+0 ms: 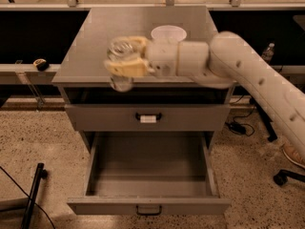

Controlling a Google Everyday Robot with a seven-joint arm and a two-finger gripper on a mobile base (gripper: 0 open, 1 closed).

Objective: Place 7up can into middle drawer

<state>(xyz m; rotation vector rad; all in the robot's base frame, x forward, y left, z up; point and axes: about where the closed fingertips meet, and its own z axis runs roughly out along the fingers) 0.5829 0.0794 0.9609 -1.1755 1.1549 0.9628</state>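
Note:
My gripper point(125, 63) is shut on the 7up can point(121, 66), a small silvery can with pale sides and a pull-tab top. It holds the can upright in the air at the front edge of the cabinet top, left of centre. The middle drawer point(147, 205) is pulled wide open below, grey and deep, with a small dark handle on its front, and nothing lies in it. The can is above and behind the drawer's left part.
A white bowl point(168, 33) stands on the grey cabinet top point(95, 37) behind my arm. The shut upper drawer point(147, 117) carries a white tag on its handle. A black pole point(32, 194) lies on the floor at left; chair wheels point(286, 175) are at right.

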